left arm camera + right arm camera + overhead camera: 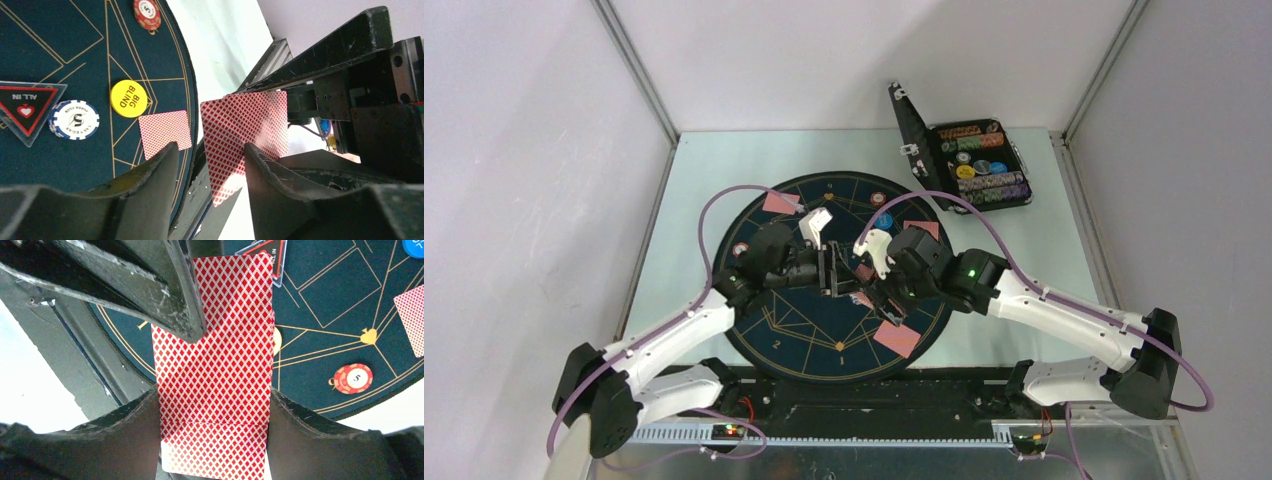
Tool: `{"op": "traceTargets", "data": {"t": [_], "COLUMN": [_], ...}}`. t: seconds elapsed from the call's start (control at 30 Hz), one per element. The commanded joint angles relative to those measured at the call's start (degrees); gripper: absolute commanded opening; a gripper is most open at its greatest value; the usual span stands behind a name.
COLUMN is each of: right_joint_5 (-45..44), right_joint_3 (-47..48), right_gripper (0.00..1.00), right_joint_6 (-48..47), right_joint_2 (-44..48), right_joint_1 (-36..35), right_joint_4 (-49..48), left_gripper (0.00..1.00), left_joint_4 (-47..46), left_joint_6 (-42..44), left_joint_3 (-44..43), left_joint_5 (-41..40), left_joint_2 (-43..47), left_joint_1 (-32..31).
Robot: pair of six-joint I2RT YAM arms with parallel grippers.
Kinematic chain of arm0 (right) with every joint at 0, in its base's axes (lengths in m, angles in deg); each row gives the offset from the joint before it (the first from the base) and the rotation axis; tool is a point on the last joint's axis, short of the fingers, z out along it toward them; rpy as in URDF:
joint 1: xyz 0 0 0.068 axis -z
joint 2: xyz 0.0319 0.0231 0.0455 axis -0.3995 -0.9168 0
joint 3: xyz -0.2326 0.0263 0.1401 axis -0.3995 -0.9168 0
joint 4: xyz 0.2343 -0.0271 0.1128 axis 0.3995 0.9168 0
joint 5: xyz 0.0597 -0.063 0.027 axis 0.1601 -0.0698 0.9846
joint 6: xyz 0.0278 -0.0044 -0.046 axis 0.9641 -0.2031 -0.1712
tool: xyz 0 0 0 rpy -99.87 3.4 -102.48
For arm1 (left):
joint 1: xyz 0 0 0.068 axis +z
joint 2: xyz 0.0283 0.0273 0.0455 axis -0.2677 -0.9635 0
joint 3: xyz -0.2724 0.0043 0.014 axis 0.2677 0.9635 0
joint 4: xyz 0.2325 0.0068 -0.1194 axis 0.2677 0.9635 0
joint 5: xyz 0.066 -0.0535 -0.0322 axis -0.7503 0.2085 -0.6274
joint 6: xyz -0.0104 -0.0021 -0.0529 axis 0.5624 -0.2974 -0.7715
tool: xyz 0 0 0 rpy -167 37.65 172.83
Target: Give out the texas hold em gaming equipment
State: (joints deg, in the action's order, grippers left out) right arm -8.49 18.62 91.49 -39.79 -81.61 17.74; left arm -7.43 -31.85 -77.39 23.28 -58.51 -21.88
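In the right wrist view my right gripper is shut on a stack of red-backed playing cards, one finger on each long edge. One card of that stack sticks out between the fingers of my left gripper, which stands open around it. Its patterned back lies against one fingertip. From above, both grippers meet over the middle of the mat. On the mat lie single cards, a yellow BIG BLIND disc, a white disc and a triangular ALL IN marker.
A black hinged case stands open at the back right, with rows of discs in it. A red disc lies near the mat's rim and a blue one nearer the middle. Grey walls close in the table on three sides.
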Motion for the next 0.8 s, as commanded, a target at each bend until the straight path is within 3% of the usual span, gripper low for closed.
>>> {"op": "traceTargets", "data": {"t": [0.0,0.4,0.77], "right_joint_5": [-1.3,-1.0,-2.9], "right_joint_3": [0.9,0.9,0.9], "right_gripper": [0.00,0.00,0.00], "right_joint_6": [-0.2,1.1,2.2], "right_joint_2": [1.9,1.5,1.2], "right_joint_1": [-0.2,1.8,2.8], "right_joint_4": [-2.4,-2.1,-1.7], "left_gripper": [0.51,0.01,0.00], "left_joint_4": [2.6,8.6,5.7], "left_joint_6": [1.4,3.0,-1.3], "left_joint_3": [-1.2,-3.1,2.7], "left_joint_5": [-4.2,-9.8,-8.8], "left_joint_2": [3.5,8.1,18.5], "left_joint_1": [0.6,0.6,4.4]}}
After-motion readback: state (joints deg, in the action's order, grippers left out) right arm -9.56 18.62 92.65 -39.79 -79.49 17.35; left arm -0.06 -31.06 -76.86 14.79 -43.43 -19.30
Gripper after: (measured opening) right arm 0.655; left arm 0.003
